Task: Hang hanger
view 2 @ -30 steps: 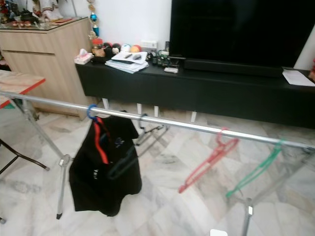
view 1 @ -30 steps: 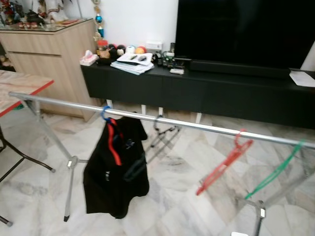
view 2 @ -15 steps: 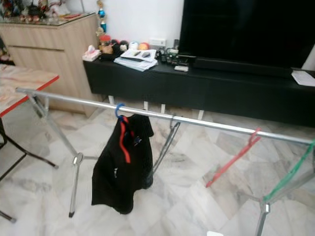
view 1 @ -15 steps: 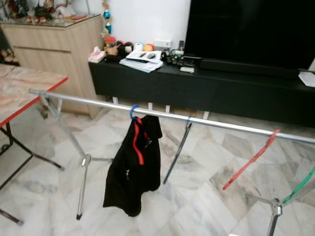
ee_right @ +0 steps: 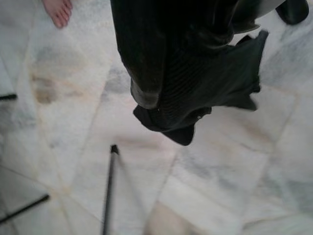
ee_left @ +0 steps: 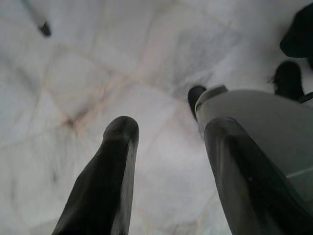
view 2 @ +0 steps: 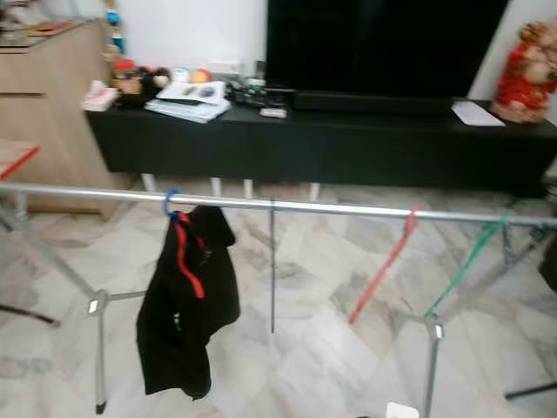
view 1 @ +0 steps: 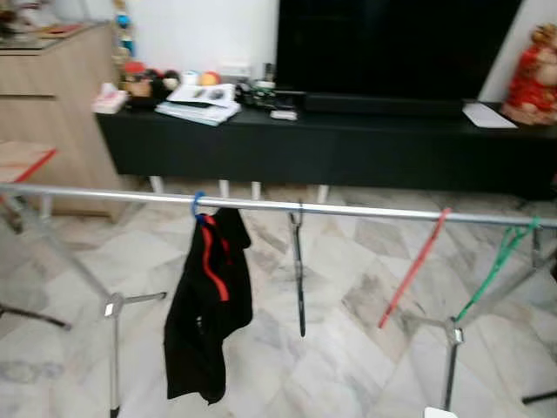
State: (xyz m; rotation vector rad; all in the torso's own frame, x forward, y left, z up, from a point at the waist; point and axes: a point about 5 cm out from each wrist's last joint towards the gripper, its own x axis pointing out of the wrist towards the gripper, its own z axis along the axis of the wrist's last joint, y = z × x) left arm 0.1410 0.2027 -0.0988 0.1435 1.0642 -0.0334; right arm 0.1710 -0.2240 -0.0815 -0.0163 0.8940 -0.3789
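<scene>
1. While the head views blur, a silver rail [view 1: 348, 210] carries a blue hanger [view 1: 198, 205] with a black garment [view 1: 209, 305], then dark [view 1: 298, 279], red [view 1: 416, 268] and green [view 1: 496, 270] hangers.
2. Left tool [ee_left: 168, 166]: fingers spread, empty, above marble floor [ee_left: 98, 73].
3. Right wrist: dark cloth [ee_right: 195, 73], perhaps a garment; this tool's state I cannot tell.

No readable text or labels anywhere

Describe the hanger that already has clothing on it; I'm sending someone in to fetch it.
Find the long silver rail of the drying rack standing before the black TV console. Four hangers hang on it; take the one nearest the robot's left, the blue-hooked hanger. Unlike the bare dark, red and green ones, it carries a black garment with red trim.
</scene>
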